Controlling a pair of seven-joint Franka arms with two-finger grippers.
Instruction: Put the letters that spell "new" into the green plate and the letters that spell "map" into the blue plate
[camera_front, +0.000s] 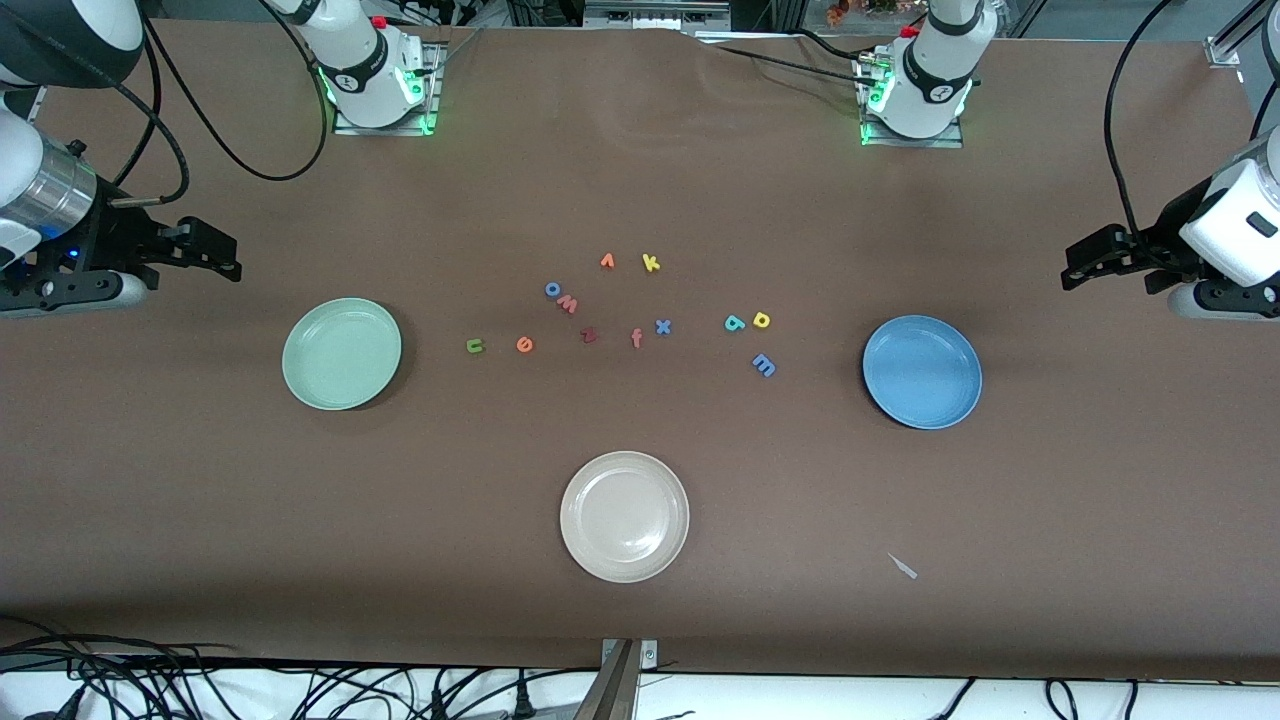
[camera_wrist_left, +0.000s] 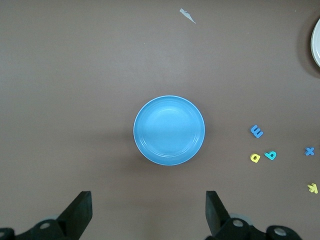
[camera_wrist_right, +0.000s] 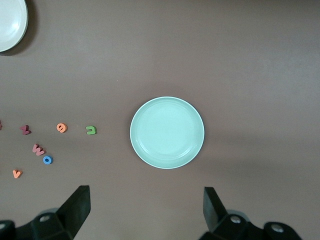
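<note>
left gripper (camera_wrist_left: 147, 212): hovering wide open over blue plate (camera_wrist_left: 169, 130), framing its target
right gripper (camera_wrist_right: 145, 210): hovering wide open over green plate (camera_wrist_right: 167, 132)
letters: all lying loose between plates, none sorted

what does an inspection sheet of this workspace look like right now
surface: brown table, one small pale scrap lying on it
job's things: green plate and blue plate both hold nothing; n, e, w, m, a, p all loose on the table between the plates
clutter: white plate; spare letters k, x, z, f, v, o
grippers: left pincer open above the table near the blue plate; right pincer open above the table near the green plate; both wait
cables: black cables trail from the arms
surroundings: more cables below the table edge
</note>
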